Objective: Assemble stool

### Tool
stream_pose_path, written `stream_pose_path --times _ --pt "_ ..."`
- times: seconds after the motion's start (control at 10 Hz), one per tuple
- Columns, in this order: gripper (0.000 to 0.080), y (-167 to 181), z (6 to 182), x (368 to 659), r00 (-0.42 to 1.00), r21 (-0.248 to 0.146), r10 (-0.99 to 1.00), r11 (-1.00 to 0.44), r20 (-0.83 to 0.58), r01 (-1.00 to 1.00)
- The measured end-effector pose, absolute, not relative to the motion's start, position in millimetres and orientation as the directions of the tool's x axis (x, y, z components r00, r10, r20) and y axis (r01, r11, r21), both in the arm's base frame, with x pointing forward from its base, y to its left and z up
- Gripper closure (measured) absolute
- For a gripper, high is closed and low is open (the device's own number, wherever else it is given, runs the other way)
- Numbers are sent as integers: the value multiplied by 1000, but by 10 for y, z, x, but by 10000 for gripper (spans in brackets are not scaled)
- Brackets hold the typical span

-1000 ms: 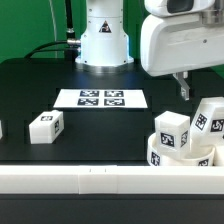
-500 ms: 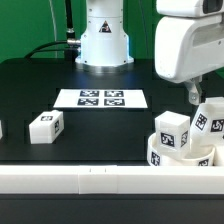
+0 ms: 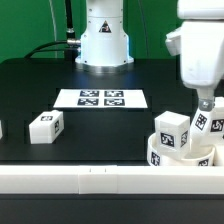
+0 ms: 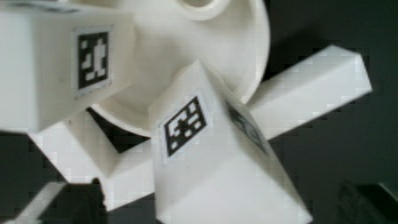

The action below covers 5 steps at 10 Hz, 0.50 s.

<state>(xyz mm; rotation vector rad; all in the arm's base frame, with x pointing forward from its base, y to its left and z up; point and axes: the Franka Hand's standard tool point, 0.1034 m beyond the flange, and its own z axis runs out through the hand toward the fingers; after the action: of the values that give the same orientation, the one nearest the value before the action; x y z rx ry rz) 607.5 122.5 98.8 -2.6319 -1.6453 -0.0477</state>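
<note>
Poised over stool parts
End effector (image 3: 205, 104) apart, empty, just above a leg (image 3: 209, 124) resting on the seat (image 3: 160, 158) near the surface (image 3: 40, 85) edge.

Robotics lab bench: black table (image 3: 30, 85), tagged marker board (image 3: 101, 98), white arm base (image 3: 104, 40) behind.

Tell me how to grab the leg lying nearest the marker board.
Probably take the leg from straight above, closing on its two long side faces at the middle: it lies flat, blocky, with free space either side.
</note>
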Motion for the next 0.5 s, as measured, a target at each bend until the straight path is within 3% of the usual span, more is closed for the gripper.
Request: stream_pose_path --times 0.5 --pt "150 1159 975 6090 140 8 990 -141 27 990"
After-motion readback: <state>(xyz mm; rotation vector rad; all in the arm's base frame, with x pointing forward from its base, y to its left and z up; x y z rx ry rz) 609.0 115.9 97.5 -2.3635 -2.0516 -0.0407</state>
